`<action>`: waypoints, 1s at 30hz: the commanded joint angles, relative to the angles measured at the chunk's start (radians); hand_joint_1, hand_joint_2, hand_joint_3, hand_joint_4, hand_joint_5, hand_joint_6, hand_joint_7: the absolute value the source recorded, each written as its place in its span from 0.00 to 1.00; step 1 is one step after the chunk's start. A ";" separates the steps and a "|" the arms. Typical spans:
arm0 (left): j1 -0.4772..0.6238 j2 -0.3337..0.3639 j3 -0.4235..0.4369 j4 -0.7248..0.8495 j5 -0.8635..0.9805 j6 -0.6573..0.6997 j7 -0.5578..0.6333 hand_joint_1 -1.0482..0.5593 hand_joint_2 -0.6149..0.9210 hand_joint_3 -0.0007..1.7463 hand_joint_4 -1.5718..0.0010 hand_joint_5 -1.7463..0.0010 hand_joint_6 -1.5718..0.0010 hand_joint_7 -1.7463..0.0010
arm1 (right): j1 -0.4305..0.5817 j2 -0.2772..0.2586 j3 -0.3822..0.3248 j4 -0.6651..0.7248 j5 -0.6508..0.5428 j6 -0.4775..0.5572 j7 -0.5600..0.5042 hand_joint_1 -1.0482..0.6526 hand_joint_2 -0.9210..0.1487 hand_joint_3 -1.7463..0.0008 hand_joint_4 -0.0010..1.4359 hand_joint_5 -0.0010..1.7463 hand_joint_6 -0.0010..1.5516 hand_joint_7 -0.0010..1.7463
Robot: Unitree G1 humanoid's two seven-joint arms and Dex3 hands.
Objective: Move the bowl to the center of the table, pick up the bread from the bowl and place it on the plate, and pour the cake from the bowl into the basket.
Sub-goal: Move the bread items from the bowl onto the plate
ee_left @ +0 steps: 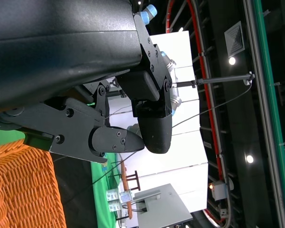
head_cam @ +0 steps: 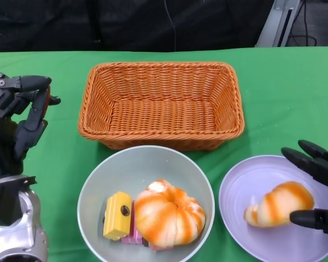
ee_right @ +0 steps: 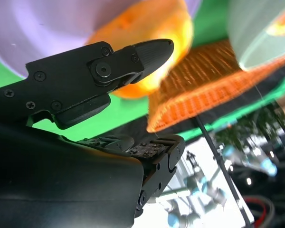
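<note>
So the grey bowl already sits mid-table, just in front of the wicker basket, and that step looks done. One bread roll lies on the lilac plate, right at the right hand; its fingers bracket the roll, one touching or nearly touching the near end, the others spread just beyond it. The hand is open and has let go; the right wrist view only shows a fingertip against the orange crust. A second, bigger bread sits in the bowl, inboard of that hand, beside a yellow cake block and pink pieces. Left hand is raised off to the basket's side, fingers curled in, holding nothing. Basket holds nothing yet. Probably left: the second bread, then the pour.
</note>
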 commanded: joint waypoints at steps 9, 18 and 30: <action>0.007 0.008 -0.003 0.004 -0.006 -0.004 -0.009 0.55 1.00 0.15 0.51 0.24 0.43 0.48 | -0.023 0.033 -0.090 0.052 0.027 -0.152 -0.034 0.11 0.00 0.90 0.41 0.03 0.31 0.02; 0.006 0.009 -0.007 0.010 -0.007 -0.011 -0.016 0.55 1.00 0.16 0.51 0.25 0.43 0.48 | -0.060 0.057 -0.109 0.091 0.000 -0.134 -0.049 0.15 0.00 0.90 0.43 0.04 0.34 0.02; 0.019 0.002 -0.014 0.001 -0.004 -0.027 -0.034 0.55 1.00 0.17 0.51 0.26 0.44 0.49 | -0.183 0.102 -0.061 0.193 0.223 -0.099 0.252 0.24 0.03 0.98 0.50 0.06 0.42 0.03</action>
